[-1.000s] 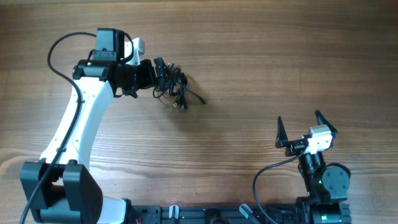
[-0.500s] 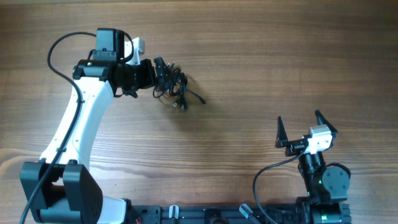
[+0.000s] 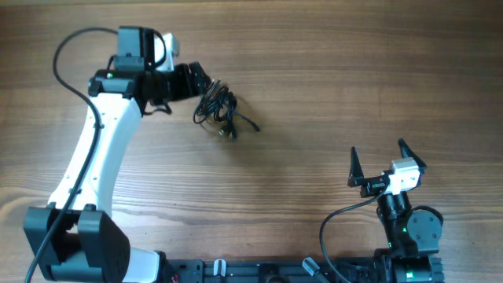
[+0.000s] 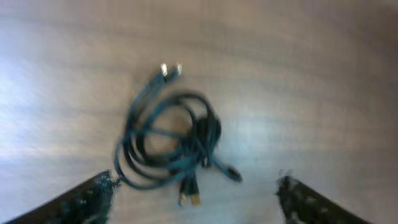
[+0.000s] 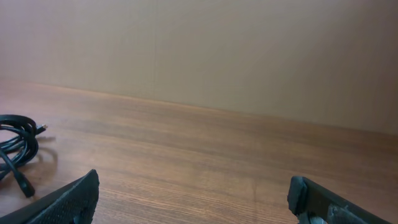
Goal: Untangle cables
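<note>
L arm [image 3: 98, 149] runs its white link from the base at the table's near edge up toward the cables [image 3: 222, 110], then bends at the wrist so the left gripper [image 3: 203, 79] points steeply down, tilted toward the clump, by its far-left edge. Wrist cam is blurred, but the left gripper [image 4: 196, 185] has its fingers [image 4: 93, 193] spread wide w/ nothing clamped btwn them. One tip shows right at the outer loop in that view; can't tell if it touches. R arm [image 3: 405, 224] is folded over its own base, well apart from the cables on their near-right side. The right gripper [image 3: 377, 146] is wide apart and empty; its wrist cam shows the right gripper [image 5: 193, 186] aimed across bare wooden table [image 3: 330, 71] w/ the cables [image 5: 15, 149] off at frame left. The cables [image 4: 171, 137] lie flat on the table as one loose knotted clump of thin black cords: several overlapping loops w/ a denser twist on one side. Two light-tipped plugs poke out together away from the L gripper, and a gold-tipped plug and a dark plug stick out on the side nearest it.
</note>
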Motion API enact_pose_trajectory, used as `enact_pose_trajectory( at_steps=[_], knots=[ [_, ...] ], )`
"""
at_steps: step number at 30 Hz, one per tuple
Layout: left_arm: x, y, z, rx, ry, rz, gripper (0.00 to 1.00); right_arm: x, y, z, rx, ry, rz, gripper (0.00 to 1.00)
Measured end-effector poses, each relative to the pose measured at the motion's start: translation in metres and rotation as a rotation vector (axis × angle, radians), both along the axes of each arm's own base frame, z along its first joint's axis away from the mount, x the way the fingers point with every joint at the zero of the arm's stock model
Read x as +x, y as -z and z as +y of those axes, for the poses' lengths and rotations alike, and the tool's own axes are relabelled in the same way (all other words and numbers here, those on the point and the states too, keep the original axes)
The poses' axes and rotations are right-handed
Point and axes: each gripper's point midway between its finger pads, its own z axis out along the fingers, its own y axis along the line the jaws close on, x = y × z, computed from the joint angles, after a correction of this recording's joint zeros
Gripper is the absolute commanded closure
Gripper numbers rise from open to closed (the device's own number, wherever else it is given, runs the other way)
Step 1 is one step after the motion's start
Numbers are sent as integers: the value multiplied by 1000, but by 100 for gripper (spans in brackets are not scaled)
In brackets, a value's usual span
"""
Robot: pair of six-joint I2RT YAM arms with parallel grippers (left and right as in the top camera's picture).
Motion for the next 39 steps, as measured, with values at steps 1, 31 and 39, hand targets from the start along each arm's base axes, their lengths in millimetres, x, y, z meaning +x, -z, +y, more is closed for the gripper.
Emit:
enact_pose_trajectory(
  at_steps=[1, 31, 39],
  knots=[
    [5, -7, 1, 10, -3, -25, 5, 0, 0, 0, 0, 0, 0, 0],
    [54, 33, -14, 341, 407, -221, 2, 0, 0, -4, -22, 23, -3, 0],
    [48, 37, -29, 337, 441, -207, 1, 0, 0, -4, -22, 23, -3, 0]
  ],
)
